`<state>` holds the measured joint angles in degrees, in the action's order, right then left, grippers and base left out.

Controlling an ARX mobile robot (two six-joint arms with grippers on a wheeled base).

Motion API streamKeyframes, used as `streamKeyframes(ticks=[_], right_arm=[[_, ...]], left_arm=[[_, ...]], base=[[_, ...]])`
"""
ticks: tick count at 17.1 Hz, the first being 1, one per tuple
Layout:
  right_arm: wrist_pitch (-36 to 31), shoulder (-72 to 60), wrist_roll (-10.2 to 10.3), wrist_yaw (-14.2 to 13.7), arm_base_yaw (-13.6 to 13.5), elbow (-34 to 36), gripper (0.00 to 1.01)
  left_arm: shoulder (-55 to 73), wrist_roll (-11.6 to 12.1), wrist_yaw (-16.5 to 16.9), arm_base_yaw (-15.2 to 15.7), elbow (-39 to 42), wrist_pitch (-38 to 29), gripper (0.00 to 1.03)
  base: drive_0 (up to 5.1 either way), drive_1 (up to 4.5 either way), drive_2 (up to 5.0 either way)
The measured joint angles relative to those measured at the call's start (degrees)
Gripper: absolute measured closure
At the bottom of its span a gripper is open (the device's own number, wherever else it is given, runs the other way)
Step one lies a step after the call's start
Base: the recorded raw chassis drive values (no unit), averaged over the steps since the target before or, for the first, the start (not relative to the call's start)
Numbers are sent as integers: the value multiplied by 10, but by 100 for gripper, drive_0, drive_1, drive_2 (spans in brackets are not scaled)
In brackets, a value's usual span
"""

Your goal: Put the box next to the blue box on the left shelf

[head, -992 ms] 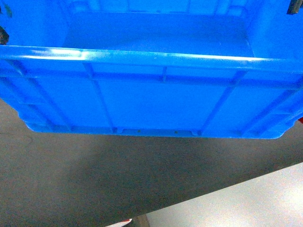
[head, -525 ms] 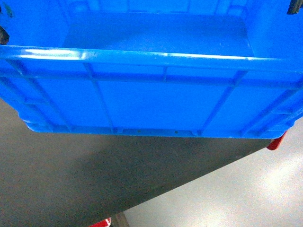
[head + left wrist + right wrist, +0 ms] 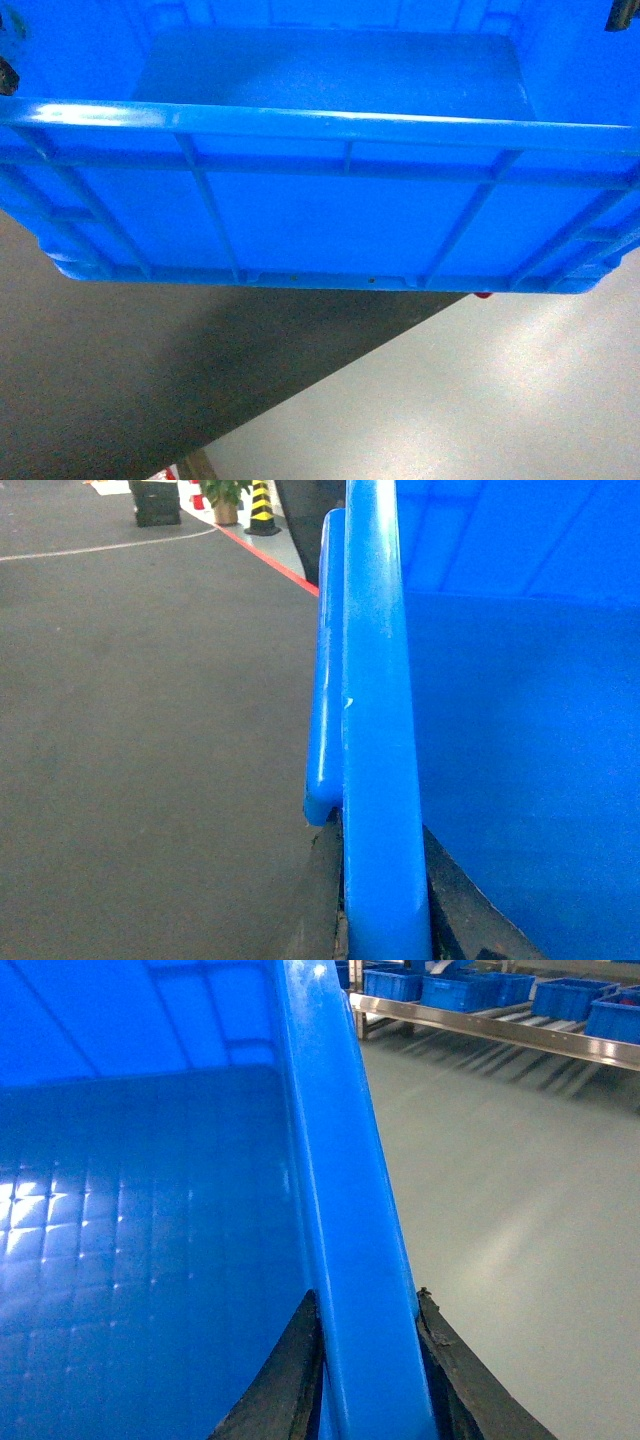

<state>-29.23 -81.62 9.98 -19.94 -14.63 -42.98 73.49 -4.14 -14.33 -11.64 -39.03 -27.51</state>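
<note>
Up off the floor, the box (image 3: 330, 210) hangs between both grippers, left gripper (image 3: 385, 920) and right gripper (image 3: 365, 1380), each pinching a rim (thin grip). Any sway could slip it loose.

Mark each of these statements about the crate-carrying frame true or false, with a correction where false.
1. The box is empty inside. True.
2. The right gripper clamps the box's rim, one finger on each side. True.
3. The box already sits on the shelf. False: it is held above the floor, and the shelf lies at a distance in the right wrist view.
4. The shelf holds no other boxes. False: several blue boxes sit on it.
5. The left wrist view shows a yellow-and-black striped post in the background. True.
</note>
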Motion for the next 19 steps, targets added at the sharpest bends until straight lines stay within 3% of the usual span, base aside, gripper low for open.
streamKeyframes(ticks=[19], right_arm=[[-1,0,-1,0,0,0,83]], left_arm=[[0,0,0,0,0,0,95]], base=[[-149,-149,-149]])
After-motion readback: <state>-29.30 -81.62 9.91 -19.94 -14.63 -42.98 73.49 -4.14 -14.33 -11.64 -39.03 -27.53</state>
